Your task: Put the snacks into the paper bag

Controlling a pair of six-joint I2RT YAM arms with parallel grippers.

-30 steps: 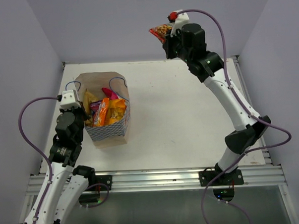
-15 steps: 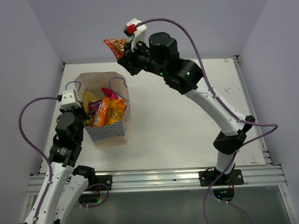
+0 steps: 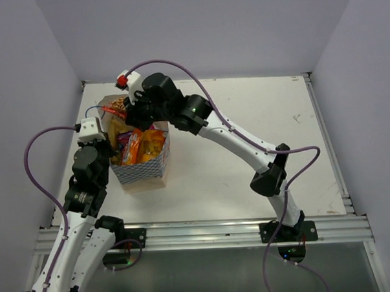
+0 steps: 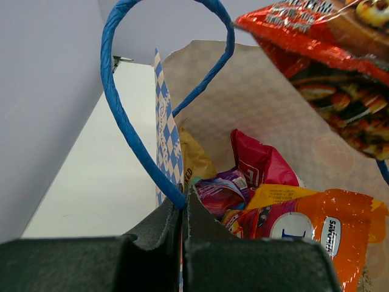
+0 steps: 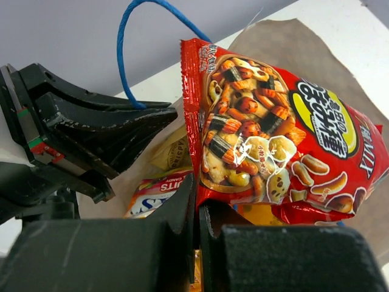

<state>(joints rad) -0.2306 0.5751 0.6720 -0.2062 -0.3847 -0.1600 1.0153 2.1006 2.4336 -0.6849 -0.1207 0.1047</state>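
Nearest the arm bases, the left pincer (image 4: 183,210) is clamped on the left rim of the paper bag (image 3: 147,169), right at the foot of a blue handle (image 4: 130,131). That grip looks meant to steady the tall, light bag and keep its mouth spread, so that nothing dropped in can tip it over or fold the wall inward.

Just past those fingers, inside the bag, lie the packets already stowed. There is an orange packet (image 4: 316,225) on top at the near side. A purple packet (image 4: 219,191) and a magenta packet (image 4: 255,164) are wedged behind it, and a tan packet (image 4: 194,161) stands against the left wall. They fill the lower part, with open space above them.

Farther on, over the back half of the bag's mouth, the right pincer (image 5: 197,210) is closed on one edge of the red packet (image 5: 273,146). The packet sits above the rim and apart from the packets below. Pinching it by the edge leaves its body free, which should let it slide in cleanly once released.

The desk (image 3: 310,115) beyond shows no other packets, so this seems to be the last one. The likely need is to lower or release it within the walls, clear of the far handle.
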